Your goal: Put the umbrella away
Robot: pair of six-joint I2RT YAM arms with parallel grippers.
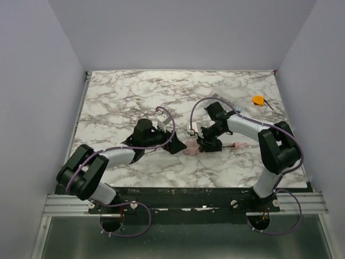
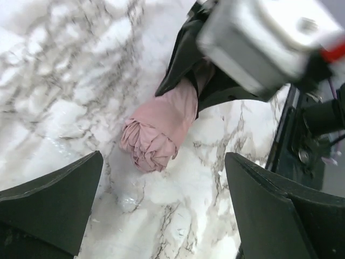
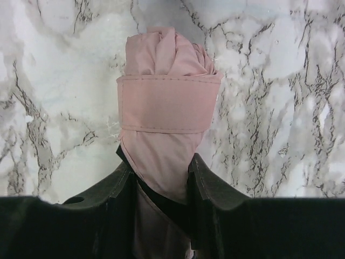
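Umbrella (image 1: 190, 148), pale pink and folded into a tight bundle, lies on the marble worktop (image 1: 124, 97) near its middle, a little toward the near edge. A strap (image 3: 168, 102) is wrapped around the fabric. My right gripper (image 3: 161, 181) is clamped on the bundle just behind that strap. My left gripper (image 2: 163, 162) hovers, spread wide apart, facing the bunched free end and not touching it. I judge the strapping done but the shaft still extended, with the bundle held steady for a handover or a final tidy. Next, my left gripper would need to line up squarely on the free end before closing.
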